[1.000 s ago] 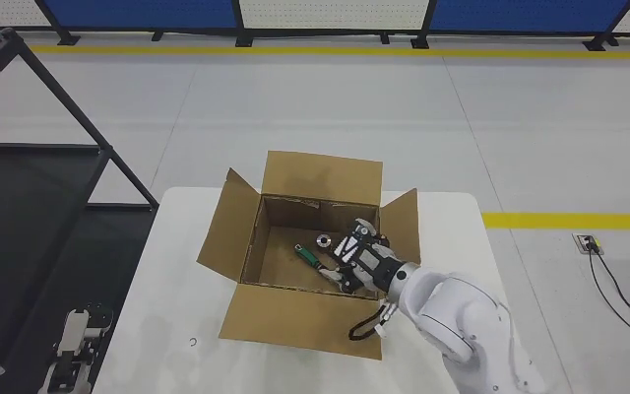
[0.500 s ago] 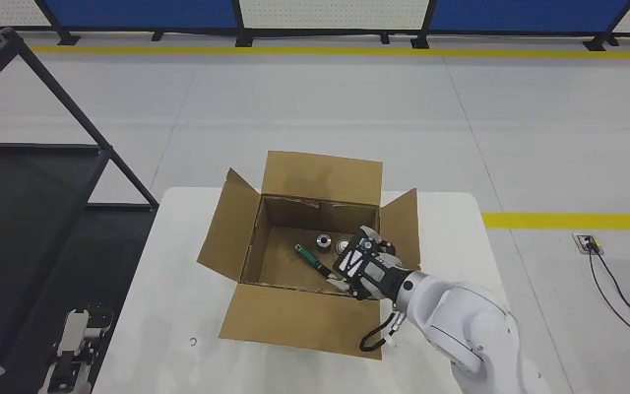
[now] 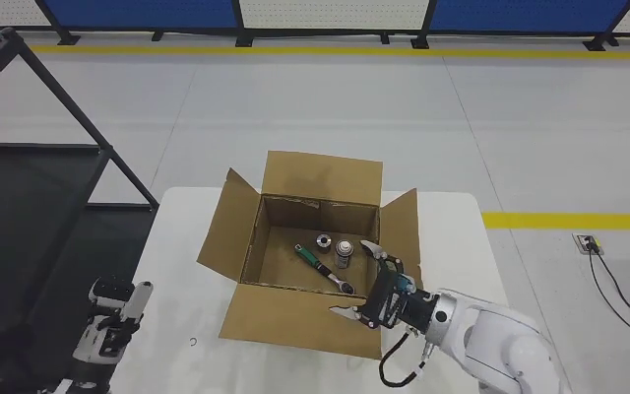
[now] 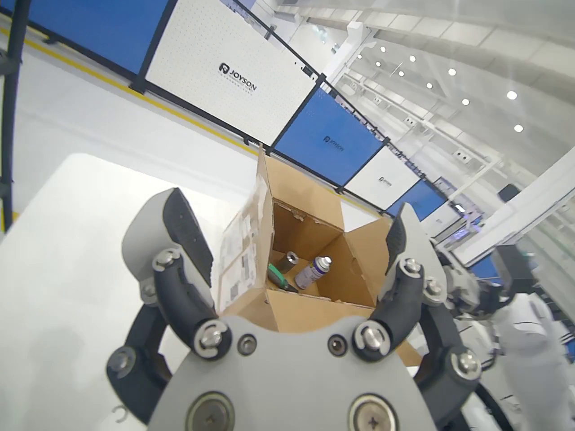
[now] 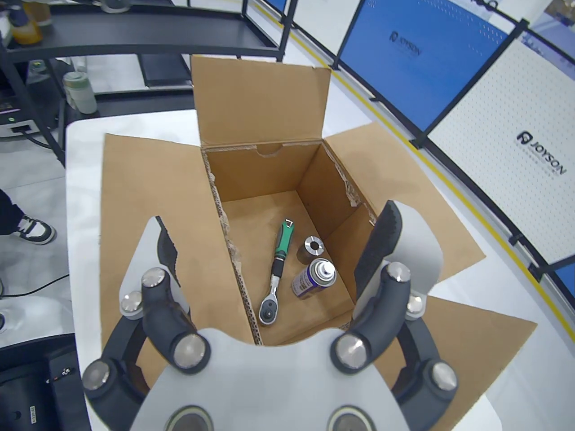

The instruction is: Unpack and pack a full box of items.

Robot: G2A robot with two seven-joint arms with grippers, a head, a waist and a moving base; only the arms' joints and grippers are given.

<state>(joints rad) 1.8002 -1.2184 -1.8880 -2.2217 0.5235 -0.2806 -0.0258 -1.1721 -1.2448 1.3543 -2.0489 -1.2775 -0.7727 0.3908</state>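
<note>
It seems you are packing: the small purple-and-white spray can [image 5: 313, 278] stands in the open brown cardboard box [image 3: 295, 320], beside the green-handled ratchet [image 5: 276, 266]. Your right gripper [image 3: 352, 278], inside the box a second ago, has pulled back over the near flap, jaws open and empty. The left gripper [image 3: 122, 291] is open too. Next, close the box's flaps.

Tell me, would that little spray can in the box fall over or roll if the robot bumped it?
It would probably tip: the spray can looks tall and narrow and seems to stand upright. Once down, its round body would likely roll, though the metal socket and ratchet wrench close by might stop it.
</note>
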